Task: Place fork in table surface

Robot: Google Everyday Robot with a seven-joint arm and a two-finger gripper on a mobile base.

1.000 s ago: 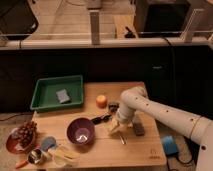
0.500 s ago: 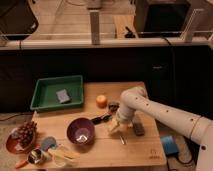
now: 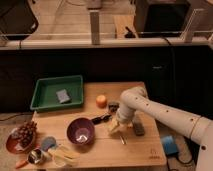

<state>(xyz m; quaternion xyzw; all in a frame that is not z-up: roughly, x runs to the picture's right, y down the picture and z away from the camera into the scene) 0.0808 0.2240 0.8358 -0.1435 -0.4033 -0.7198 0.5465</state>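
Note:
The table surface (image 3: 145,152) is a light-brown wooden top. My white arm reaches in from the right, and its gripper (image 3: 117,126) hangs low over the table's middle right, just right of the purple bowl (image 3: 81,131). A thin silvery piece, likely the fork (image 3: 123,140), shows just below the gripper against the wood. I cannot tell whether the gripper holds it or it lies free.
A green tray (image 3: 45,102) with a grey sponge (image 3: 62,95) stands at the back left. An orange fruit (image 3: 101,101), a black item (image 3: 100,119) and a dark grey block (image 3: 138,129) surround the gripper. Grapes on a red plate (image 3: 24,136), a metal cup (image 3: 35,156) and yellow pieces (image 3: 62,154) lie front left.

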